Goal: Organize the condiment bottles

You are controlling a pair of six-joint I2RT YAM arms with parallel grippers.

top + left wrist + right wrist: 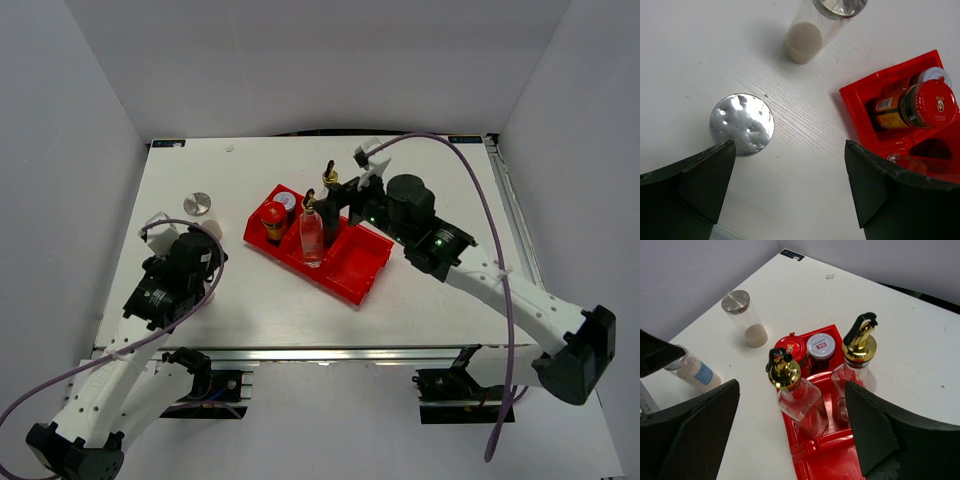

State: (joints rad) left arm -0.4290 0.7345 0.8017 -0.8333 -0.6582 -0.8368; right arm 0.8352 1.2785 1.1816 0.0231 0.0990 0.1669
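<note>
Two tall clear bottles with gold spouts stand in the red divided bin; both also show in the top view. A red-lidded jar and a silver-lidded jar stand in the bin's far end. A silver-capped shaker stands on the table to the left of the bin. A second shaker stands under my left gripper. My left gripper is open above it; the shaker's cap is still on, nearer the left finger. My right gripper is open above the bin and holds nothing.
The bin's near compartments hold nothing. White walls enclose the table on three sides. The table's near edge runs just in front of both arm bases. A purple cable loops over the right arm.
</note>
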